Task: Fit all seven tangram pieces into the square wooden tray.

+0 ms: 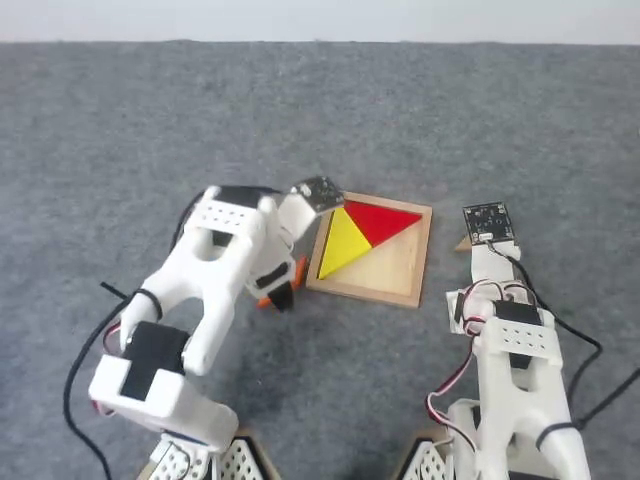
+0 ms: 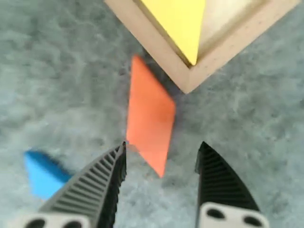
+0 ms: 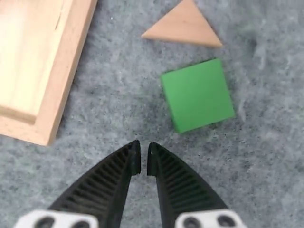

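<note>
A: Left side?
B: One white left arm (image 1: pixel 205 290), angled from the surface's near edge toward its middle; black-fingered left gripper (image 2: pixel 163 147), jaws spread apart.
A: Right?
B: One white right arm (image 1: pixel 515 360), near edge, right side; black-fingered right gripper (image 3: pixel 143 147), jaws closed.

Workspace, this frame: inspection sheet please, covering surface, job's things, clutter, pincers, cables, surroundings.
Surface: grey fuzzy mat.
Job's things: tray holds yellow triangle and red triangle; orange piece by a tray corner, blue piece, green square and wood triangle lie outside on the mat.
Clutter: nothing seen.
Pincers: left pincer open over the orange piece; right pincer shut, over the mat near the green square.
Cables: black cables loop over the mat on both sides.
Surroundings: pale wall behind the mat.
</note>
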`<state>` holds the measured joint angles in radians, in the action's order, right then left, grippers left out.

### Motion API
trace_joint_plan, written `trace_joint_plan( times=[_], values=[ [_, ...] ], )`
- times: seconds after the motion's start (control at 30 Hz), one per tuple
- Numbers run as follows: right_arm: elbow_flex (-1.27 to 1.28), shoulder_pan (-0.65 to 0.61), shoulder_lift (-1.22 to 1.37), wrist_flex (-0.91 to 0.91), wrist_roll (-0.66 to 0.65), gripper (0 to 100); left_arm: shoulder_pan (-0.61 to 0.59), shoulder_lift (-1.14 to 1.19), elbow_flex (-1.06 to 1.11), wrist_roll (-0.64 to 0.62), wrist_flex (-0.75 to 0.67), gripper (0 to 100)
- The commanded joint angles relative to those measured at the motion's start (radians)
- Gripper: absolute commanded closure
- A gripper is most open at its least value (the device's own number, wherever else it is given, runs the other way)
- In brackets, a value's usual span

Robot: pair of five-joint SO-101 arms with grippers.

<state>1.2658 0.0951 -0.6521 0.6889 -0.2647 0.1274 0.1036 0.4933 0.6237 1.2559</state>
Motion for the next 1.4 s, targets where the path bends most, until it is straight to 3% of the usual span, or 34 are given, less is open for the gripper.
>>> trace_joint_plan(
  times=[0.0,0.17,0.37,0.73,0.93,1.37],
  values=[
    [-0.006,0.004,0.008,-0.021,0.003,95.5,0.049,-0.041,0.059,0.008,-0.097,76],
    [-0.006,0.004,0.008,-0.021,0.003,95.5,0.054,-0.038,0.094,0.006,-0.149,76],
    [-0.006,0.004,0.008,-0.021,0.003,95.6,-0.021,0.063,0.050,0.049,-0.147,79],
    [-0.006,0.004,0.008,-0.021,0.003,95.7,-0.155,0.140,-0.197,0.064,-0.011,80],
    [-0.006,0.004,0.008,-0.021,0.003,95.7,-0.126,0.152,-0.193,-0.048,-0.075,77],
    [-0.006,0.004,0.008,-0.021,0.003,95.7,-0.075,0.155,-0.186,-0.170,-0.107,76]
  ],
)
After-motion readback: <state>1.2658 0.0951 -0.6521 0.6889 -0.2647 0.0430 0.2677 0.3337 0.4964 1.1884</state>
